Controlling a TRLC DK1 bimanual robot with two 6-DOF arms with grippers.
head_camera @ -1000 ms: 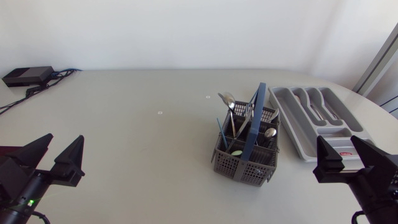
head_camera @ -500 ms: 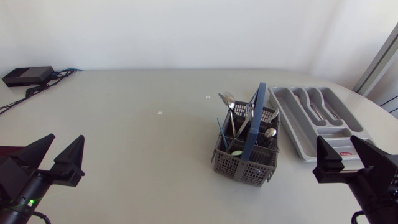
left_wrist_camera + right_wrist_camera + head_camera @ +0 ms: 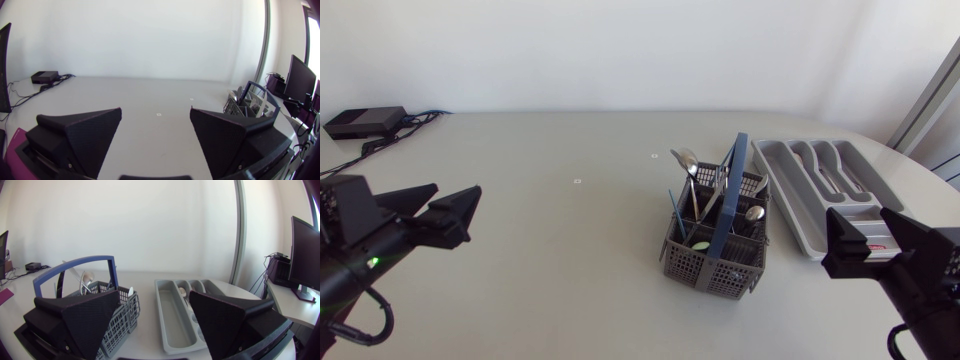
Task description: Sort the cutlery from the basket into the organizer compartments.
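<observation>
Overall light: bright, even daylight across the table (image 3: 550, 230) in all three views.
Source: probably the window side, at the right of the head view; no lamp shows.
Shadows: soft and faint, only a thin one at the foot of the basket (image 3: 715, 262).
Glare: the wall washes out to near white; a spoon (image 3: 688, 158) catches a small glint.
Dark areas: the left gripper (image 3: 155, 110) and right gripper (image 3: 154, 292) show flat black, with little surface detail.
Distortion: the wrist views bow toward their edges; the organizer (image 3: 172, 315) splays.

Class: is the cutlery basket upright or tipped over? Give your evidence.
Upright: the basket stands on its base, blue handle arching overhead, spoons poking up from it.
</observation>
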